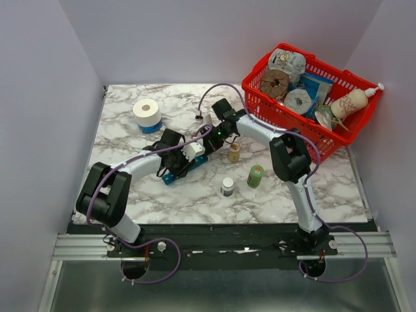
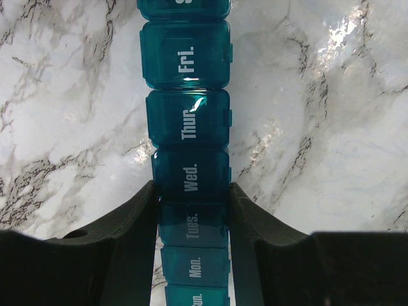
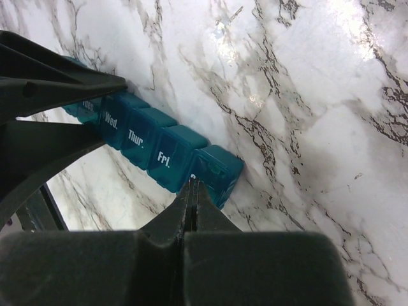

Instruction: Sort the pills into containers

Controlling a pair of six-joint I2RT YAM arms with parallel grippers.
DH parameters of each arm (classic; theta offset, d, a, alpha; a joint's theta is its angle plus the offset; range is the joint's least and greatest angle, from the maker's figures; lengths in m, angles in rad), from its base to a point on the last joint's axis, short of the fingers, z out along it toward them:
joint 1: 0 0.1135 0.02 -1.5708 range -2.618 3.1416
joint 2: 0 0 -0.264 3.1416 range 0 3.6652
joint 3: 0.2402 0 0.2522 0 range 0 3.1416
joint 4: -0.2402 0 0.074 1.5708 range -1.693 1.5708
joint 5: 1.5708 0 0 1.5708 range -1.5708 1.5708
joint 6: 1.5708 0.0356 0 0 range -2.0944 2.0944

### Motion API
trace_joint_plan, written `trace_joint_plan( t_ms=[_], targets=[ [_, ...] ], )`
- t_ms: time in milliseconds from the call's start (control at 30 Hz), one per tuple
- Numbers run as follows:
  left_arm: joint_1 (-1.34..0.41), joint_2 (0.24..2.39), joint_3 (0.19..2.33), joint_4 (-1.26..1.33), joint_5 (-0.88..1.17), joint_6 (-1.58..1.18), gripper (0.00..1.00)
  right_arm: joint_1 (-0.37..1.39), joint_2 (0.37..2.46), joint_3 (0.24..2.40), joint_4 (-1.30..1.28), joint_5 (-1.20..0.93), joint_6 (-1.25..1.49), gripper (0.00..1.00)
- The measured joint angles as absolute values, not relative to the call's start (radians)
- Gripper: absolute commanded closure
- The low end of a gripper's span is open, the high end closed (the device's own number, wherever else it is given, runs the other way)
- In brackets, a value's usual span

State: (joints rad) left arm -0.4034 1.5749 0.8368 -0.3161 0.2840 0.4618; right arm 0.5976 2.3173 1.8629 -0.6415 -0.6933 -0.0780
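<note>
The blue pill-organiser strip [image 2: 188, 121] lies on the marble table, its lids marked with the days of the week. My left gripper [image 2: 193, 191] is shut on the strip, one finger on each side at the Tues. and Wed. compartments. My right gripper [image 3: 192, 182] is shut, with its tips on the lid edge of the end compartment [image 3: 220, 171] beside Fri. In the top view both grippers meet over the strip [image 1: 170, 177], the left gripper [image 1: 187, 158] and the right gripper [image 1: 208, 146]. The clear bottle of pills with a tan cap [image 1: 234, 153] stands upright just right of them.
A green bottle [image 1: 255, 176] and a bottle with a white cap [image 1: 227, 187] stand right of the strip. A roll of tape [image 1: 147, 114] sits at the back left. A red wire basket [image 1: 260, 91] full of items stands at the back right.
</note>
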Motion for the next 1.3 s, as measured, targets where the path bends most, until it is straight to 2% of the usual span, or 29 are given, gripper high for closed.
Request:
trace_joint_plan(
  t_ms=[200,300,333,533,600,633,667,733,900,933,1000,1067,1100,1133,1167,1300],
  targets=[
    [-0.403,1.575,0.837,-0.315,0.280,0.458,0.99,0.588,2.280,1.864,-0.657,-0.692,-0.109,0.97],
    [-0.403,1.571,0.835,-0.313,0.274,0.453,0.78,0.577,2.219,1.880,-0.672,-0.683,-0.132,0.96],
    [-0.403,1.570,0.833,-0.311,0.272,0.451,0.63,0.571,2.195,1.888,-0.675,-0.681,-0.138,0.96],
    [-0.406,1.538,0.805,-0.306,0.258,0.439,0.31,0.512,2.030,1.923,-0.683,-0.670,-0.188,0.93],
    [-0.406,1.522,0.793,-0.316,0.253,0.437,0.27,0.493,1.985,1.923,-0.688,-0.662,-0.211,0.91],
    [-0.406,1.515,0.789,-0.321,0.251,0.432,0.18,0.488,1.963,1.922,-0.693,-0.654,-0.225,0.90],
    [-0.406,1.502,0.785,-0.326,0.247,0.432,0.17,0.485,1.938,1.917,-0.700,-0.643,-0.242,0.89],
    [-0.406,1.472,0.778,-0.331,0.242,0.424,0.04,0.485,1.891,1.904,-0.709,-0.627,-0.273,0.87],
    [-0.402,1.347,0.765,-0.330,0.239,0.402,0.01,0.485,1.762,1.858,-0.735,-0.586,-0.337,0.78],
    [-0.398,1.309,0.762,-0.326,0.239,0.386,0.01,0.484,1.729,1.845,-0.739,-0.580,-0.349,0.76],
    [-0.388,1.238,0.752,-0.315,0.239,0.362,0.01,0.479,1.668,1.826,-0.748,-0.569,-0.365,0.64],
    [-0.367,1.153,0.738,-0.292,0.240,0.317,0.01,0.469,1.607,1.808,-0.750,-0.565,-0.377,0.49],
    [-0.354,1.113,0.733,-0.280,0.240,0.287,0.01,0.460,1.574,1.797,-0.750,-0.564,-0.380,0.25],
    [-0.336,1.055,0.728,-0.261,0.239,0.235,0.01,0.451,1.539,1.782,-0.750,-0.562,-0.385,0.11],
    [-0.322,1.011,0.725,-0.242,0.239,0.198,0.01,0.441,1.502,1.766,-0.748,-0.563,-0.384,0.01],
    [-0.274,0.847,0.751,-0.173,0.240,0.024,0.01,0.396,1.348,1.670,-0.690,-0.543,-0.385,0.00]
  ],
)
